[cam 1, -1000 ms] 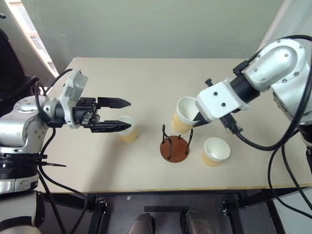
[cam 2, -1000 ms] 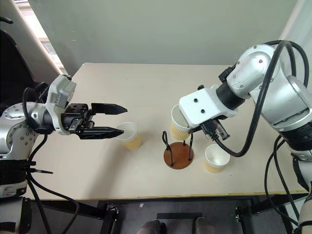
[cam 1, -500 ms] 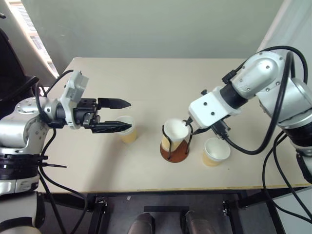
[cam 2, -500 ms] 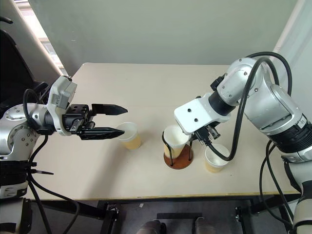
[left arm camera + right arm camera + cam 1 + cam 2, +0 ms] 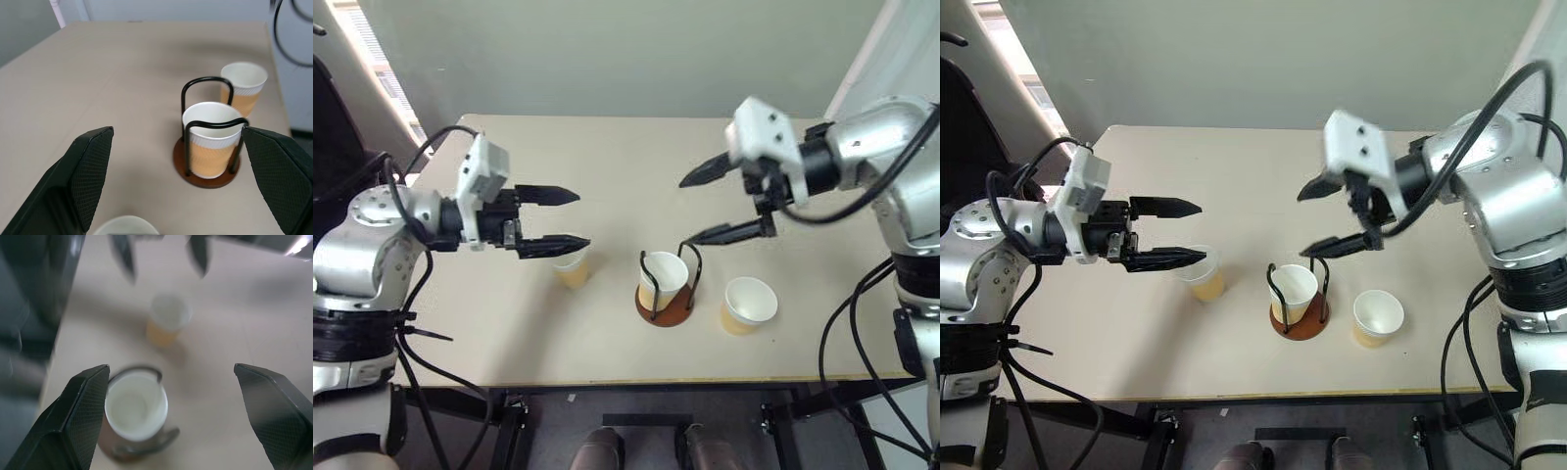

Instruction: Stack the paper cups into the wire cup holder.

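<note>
One paper cup (image 5: 664, 276) stands upright inside the wire cup holder (image 5: 662, 311), between its two dark wire loops. My right gripper (image 5: 687, 211) hovers open above and just behind the holder, holding nothing. A second paper cup (image 5: 747, 302) stands on the table right of the holder. A third paper cup (image 5: 573, 269) stands to the holder's left. My left gripper (image 5: 579, 219) is open just above that cup, with its lower finger over the rim. In the left wrist view the cup in the holder (image 5: 213, 139) sits between my open fingers (image 5: 90, 171).
The beige table (image 5: 607, 157) has bare room across its far half and along the near edge. A grey wall rises behind it. A bright window strip (image 5: 367, 59) and a dark object stand off the table's left side.
My right gripper has let go of the cup, which now stands in the holder. That gripper has opened, risen and turned away. My left gripper has rolled a little over the left cup.
</note>
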Motion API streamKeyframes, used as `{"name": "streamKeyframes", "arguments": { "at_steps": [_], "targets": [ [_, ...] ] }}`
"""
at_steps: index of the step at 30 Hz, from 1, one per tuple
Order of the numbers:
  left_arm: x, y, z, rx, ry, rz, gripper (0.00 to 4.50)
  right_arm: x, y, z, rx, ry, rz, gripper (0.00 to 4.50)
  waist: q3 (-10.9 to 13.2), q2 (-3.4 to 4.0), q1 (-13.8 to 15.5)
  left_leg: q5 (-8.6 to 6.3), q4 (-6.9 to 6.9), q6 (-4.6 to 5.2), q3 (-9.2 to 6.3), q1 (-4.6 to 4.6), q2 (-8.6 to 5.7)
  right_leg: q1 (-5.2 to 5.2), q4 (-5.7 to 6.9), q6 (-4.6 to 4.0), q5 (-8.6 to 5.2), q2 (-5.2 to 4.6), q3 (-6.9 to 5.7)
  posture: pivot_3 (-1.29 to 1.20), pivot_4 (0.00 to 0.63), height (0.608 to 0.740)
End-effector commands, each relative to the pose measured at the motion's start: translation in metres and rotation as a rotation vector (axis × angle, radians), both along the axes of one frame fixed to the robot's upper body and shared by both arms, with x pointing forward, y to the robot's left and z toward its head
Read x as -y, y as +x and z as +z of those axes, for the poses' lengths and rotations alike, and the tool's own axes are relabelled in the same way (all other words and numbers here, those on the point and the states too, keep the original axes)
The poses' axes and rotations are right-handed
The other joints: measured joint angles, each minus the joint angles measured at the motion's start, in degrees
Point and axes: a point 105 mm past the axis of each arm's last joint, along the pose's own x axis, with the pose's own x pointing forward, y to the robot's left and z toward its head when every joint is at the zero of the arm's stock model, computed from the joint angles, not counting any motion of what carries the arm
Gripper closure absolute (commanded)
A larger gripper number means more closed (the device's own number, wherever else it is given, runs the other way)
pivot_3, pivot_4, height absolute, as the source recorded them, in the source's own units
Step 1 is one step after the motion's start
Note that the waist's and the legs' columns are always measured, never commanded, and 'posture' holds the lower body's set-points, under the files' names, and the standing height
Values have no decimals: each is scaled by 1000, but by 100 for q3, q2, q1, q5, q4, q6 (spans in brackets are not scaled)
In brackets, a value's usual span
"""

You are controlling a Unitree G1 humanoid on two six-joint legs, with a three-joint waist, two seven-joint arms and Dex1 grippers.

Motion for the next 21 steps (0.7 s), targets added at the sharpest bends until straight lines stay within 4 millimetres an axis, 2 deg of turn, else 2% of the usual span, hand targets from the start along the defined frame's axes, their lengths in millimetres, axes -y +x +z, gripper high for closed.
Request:
{"name": "streamKeyframes", "arguments": {
  "at_steps": [1, 7, 9, 13, 21],
  "targets": [
    [4, -1, 14, 131, 89, 30, 0, 14, -6, 14, -38, 126, -72, 276, 0, 0, 0, 0, -2, 1, -1, 0, 1, 0, 0, 0, 0, 1, -1, 0, 150, 740],
    [5, -5, 3, 246, 342, 35, 0, 30, -7, 14, -113, 194, -145, 276, 0, 0, -1, -11, -3, 21, -2, 1, 1, -2, 3, 2, 0, 2, 0, 0, 150, 740],
    [-2, -3, -4, 252, 443, 57, 0, 31, -10, 15, -121, 208, -127, 276, 0, 0, -2, -15, -3, 27, -2, 2, 1, -2, 3, 2, 0, 2, 1, 0, 150, 740],
    [-22, -1, -24, 196, 620, 119, 0, 26, -22, 17, -79, 224, -14, 276, 1, 1, -5, -17, -6, 30, -4, 3, 1, -4, 4, 1, -1, 5, 0, 0, 150, 740],
    [-42, -4, -51, 102, 770, 172, 0, 16, -35, 12, -34, 167, 115, 276, 1, 1, -8, -37, -9, 39, -6, 1, 1, -8, 5, -6, -5, 4, 0, 0, 150, 740]
  ]
}}
